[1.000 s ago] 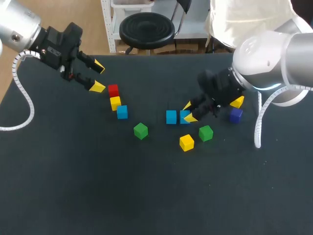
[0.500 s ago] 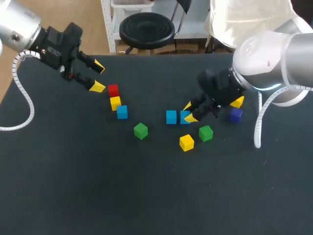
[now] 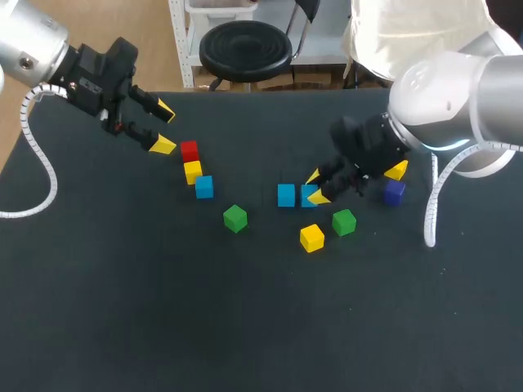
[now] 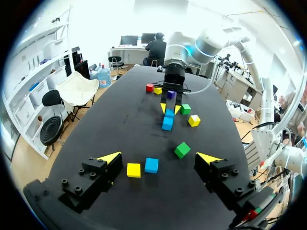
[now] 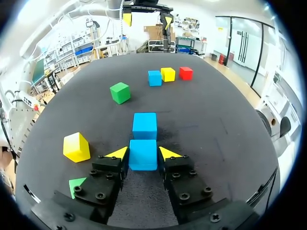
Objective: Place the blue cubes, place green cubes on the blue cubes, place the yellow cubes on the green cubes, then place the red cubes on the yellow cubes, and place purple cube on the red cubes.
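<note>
Right tool [image 5: 143,153] is closed down on a blue cube [image 5: 143,155]. Both yellow tips look pressed against its sides, and it's sitting low on the tabletop [image 3: 245,327], just beside a second blue cube [image 5: 145,125] straight ahead of the fingers. I honestly can't tell whether the two cubes are touching or there's a sliver of gap between them. Left tool [image 3: 163,127] is wide open with nothing in it, parked off near the third blue cube [image 3: 203,187], which sits in a little row with a yellow cube [image 3: 193,171] and a red cube [image 3: 189,151].

My guess is we're still on the blue base layer, right at the let-go point.

Stuff that could bite here:
- If one finger lets go before the other, the cube could get dragged or twisted, and a crooked base makes every later layer worse.
- The neighbour is so close that any skid could shove it out of line.
- On the way out, the fingers pass near a green cube [image 3: 344,221] and another yellow cube [image 3: 311,238]. A sloppy retreat could clip one of them.
</note>
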{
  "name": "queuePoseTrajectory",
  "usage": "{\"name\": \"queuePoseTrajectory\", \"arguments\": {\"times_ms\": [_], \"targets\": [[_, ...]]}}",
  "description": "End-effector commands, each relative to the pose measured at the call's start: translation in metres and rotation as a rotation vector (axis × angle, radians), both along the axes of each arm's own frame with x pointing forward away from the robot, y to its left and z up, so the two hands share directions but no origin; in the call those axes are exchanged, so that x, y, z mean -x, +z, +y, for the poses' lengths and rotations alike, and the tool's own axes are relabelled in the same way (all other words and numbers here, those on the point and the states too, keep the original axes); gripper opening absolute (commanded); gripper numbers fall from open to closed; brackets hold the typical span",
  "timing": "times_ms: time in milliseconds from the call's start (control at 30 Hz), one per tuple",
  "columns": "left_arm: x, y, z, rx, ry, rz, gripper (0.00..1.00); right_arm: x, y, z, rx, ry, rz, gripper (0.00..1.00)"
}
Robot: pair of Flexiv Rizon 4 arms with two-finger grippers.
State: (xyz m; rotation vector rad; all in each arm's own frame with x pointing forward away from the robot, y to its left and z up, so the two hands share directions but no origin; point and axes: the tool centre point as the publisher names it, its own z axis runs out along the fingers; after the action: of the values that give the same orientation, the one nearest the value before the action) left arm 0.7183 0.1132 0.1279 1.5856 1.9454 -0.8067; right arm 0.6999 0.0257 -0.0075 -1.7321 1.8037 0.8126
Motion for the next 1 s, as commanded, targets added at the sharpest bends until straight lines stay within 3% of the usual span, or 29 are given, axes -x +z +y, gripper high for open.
{"name": "queuePoseTrajectory", "arguments": {"times_ms": [33,100,200,233,267,300,1000], "targets": [[0.001,-0.001,0.0,0.003,0.0,-0.004,1.0,0.0,0.0,0.0,0.0,-0.003,-0.002,0.36],[0.001,-0.001,0.0,0.003,0.0,-0.004,1.0,0.0,0.0,0.0,0.0,-0.003,-0.003,0.37],[0.001,-0.001,0.0,0.003,0.0,-0.004,1.0,-0.001,0.001,0.0,0.0,-0.004,-0.004,0.46],[0.001,-0.001,0.0,0.003,0.0,-0.004,1.0,-0.001,0.002,0.0,-0.001,-0.005,-0.004,0.63],[0.001,-0.001,0.0,0.003,0.0,-0.004,1.0,-0.001,0.002,0.0,-0.001,-0.006,-0.005,0.94],[0.001,-0.001,0.0,0.003,0.0,-0.004,1.0,0.0,0.003,-0.001,-0.004,-0.008,-0.007,1.0],[0.001,-0.001,0.0,0.003,0.0,-0.004,1.0,0.006,0.036,-0.039,-0.172,-0.031,-0.064,1.0]]}}
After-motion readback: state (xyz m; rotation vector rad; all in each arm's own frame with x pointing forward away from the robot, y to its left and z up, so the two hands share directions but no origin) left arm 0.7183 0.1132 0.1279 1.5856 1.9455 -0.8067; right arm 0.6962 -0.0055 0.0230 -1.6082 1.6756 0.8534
